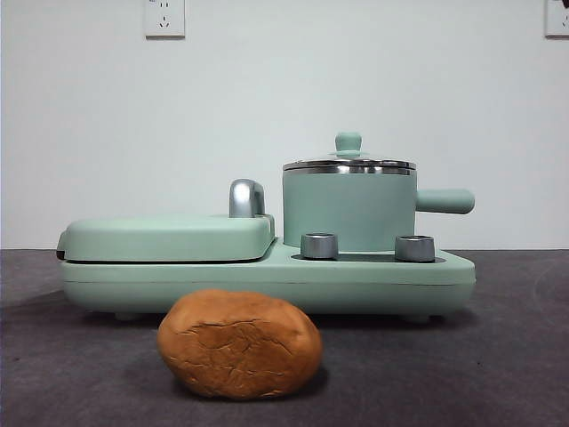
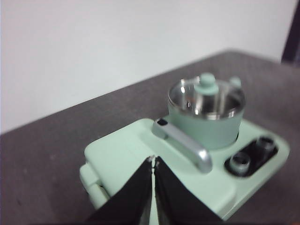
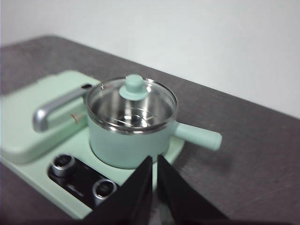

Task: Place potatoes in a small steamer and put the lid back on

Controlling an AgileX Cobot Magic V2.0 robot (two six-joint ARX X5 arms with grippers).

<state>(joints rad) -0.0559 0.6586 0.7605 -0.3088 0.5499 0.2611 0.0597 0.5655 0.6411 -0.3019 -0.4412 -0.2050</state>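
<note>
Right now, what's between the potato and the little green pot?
In the front view, the cooker's mint-green base and its two silver dials lie between the potato and the pot.

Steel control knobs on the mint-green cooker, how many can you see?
2. Both round steel knobs sit side by side on the cooker's base in front of the small mint-green pot: one below its middle, the other under its side handle. None appear hidden.

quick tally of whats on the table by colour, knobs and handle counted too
Mint green: 3 - the base unit, its flat griddle cover and the small steamer
Clear glass: 1 - the lid, on the small steamer
Orange-brown: 1 - the potato
Silver metal: 3 - two knobs and the chrome handle
Total: 8
</note>
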